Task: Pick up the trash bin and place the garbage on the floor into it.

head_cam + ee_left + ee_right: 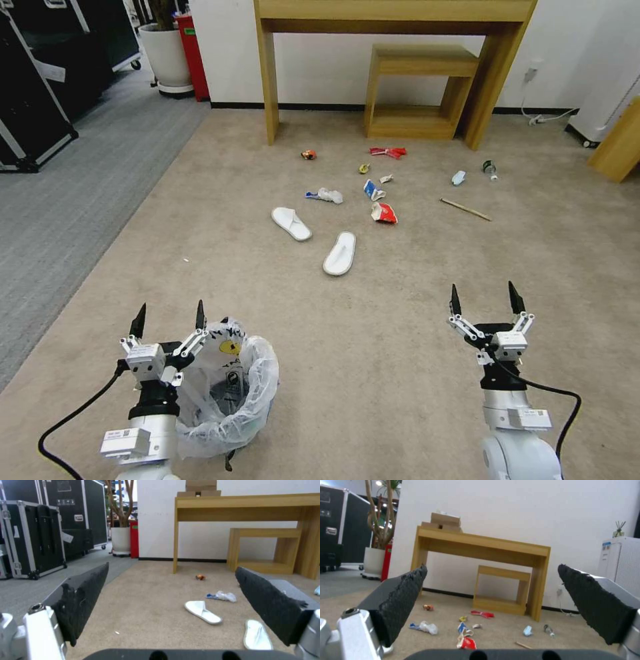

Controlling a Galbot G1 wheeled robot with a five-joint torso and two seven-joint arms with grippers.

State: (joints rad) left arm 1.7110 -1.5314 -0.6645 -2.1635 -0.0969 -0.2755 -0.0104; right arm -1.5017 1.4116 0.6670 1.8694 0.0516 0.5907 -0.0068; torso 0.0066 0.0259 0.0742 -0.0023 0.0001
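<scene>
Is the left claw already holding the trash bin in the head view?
No: the left claw stands open and empty beside the trash bin, which rests on the floor.

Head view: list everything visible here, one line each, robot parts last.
trash bin: 1, whitish bag liner, near left on floor
slippers: 2, white, centre
red wrappers: 1, by stool
cartons: 2, blue and red, centre
crumpled paper: 1, white, beside slippers
wooden stick: 1, right
bottle: 1, far right
desk: 1, wood, at wall
stool: 1, wood, under desk
left gripper: open, beside bin
right gripper: open, empty
</scene>
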